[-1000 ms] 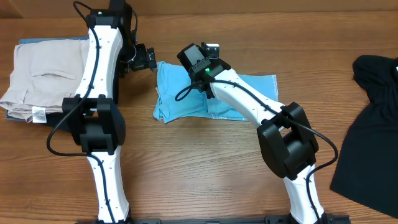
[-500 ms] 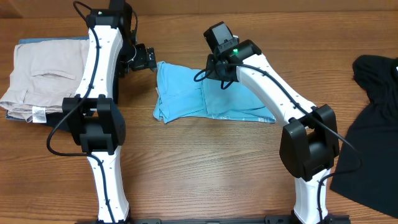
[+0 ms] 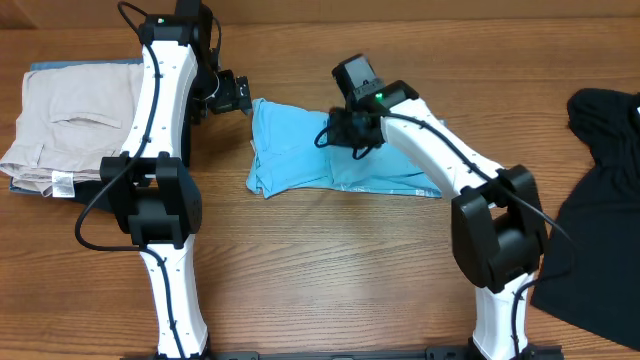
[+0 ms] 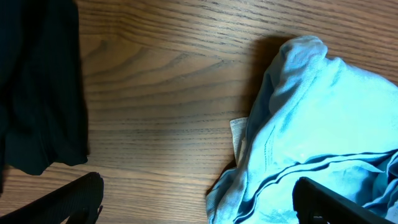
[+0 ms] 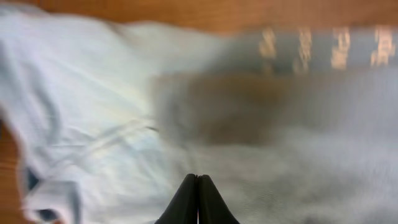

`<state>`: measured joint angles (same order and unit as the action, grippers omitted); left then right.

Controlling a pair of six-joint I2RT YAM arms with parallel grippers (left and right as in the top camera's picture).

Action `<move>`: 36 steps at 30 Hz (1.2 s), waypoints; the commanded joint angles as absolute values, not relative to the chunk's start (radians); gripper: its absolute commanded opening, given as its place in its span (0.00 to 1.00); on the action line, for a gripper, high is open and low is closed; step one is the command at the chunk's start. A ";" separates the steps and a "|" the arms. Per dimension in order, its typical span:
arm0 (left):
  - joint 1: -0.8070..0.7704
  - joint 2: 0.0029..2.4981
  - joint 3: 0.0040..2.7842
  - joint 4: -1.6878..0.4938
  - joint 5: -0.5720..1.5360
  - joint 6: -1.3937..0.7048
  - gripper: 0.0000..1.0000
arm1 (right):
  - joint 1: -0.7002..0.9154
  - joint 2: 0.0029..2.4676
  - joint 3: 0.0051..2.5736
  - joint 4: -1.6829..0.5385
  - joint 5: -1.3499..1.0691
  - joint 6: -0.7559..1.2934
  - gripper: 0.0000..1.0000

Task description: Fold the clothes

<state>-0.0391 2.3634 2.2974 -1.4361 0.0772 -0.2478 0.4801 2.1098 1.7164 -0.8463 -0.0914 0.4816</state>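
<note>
Light blue T-shirt (image 3: 300,150) lay by the middle of the worktop's (image 3: 330,270) far edge, already folded into a rough rectangle. Its left end was bunched and uneven. Right claw (image 3: 325,135) hovered over its middle, tips pressed together, no cloth visibly pinched. Left claw (image 3: 243,97) stood wide apart just beside the shirt's far left corner, holding nothing. Judged mostly done, with maybe 1 more fold or a tidy-up left. Beige trousers (image 3: 70,125) sat folded at the left edge, black garment (image 3: 600,200) unfolded at the right edge.

light: bright, even | shadows: soft | overhead: sharp | left wrist: sharp | right wrist: T-shirt (image 5: 87,112) smeared with blur
</note>
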 commanded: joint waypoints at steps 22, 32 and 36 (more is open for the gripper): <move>-0.039 2.342 2.326 -1.434 0.071 -0.232 1.00 | 0.084 2.011 2.017 -1.190 -0.102 0.220 0.40; -0.039 2.343 2.326 -1.434 0.071 -0.232 1.00 | -0.096 2.015 1.647 -1.088 -0.303 0.073 0.70; -0.039 2.343 2.326 -1.433 0.070 -0.232 1.00 | -0.096 2.015 1.448 -0.918 -0.335 0.074 0.70</move>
<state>-0.0391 2.3634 2.2982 -1.4353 0.0769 -0.2478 -0.0967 2.0212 1.5421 -0.9916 -0.2882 0.0807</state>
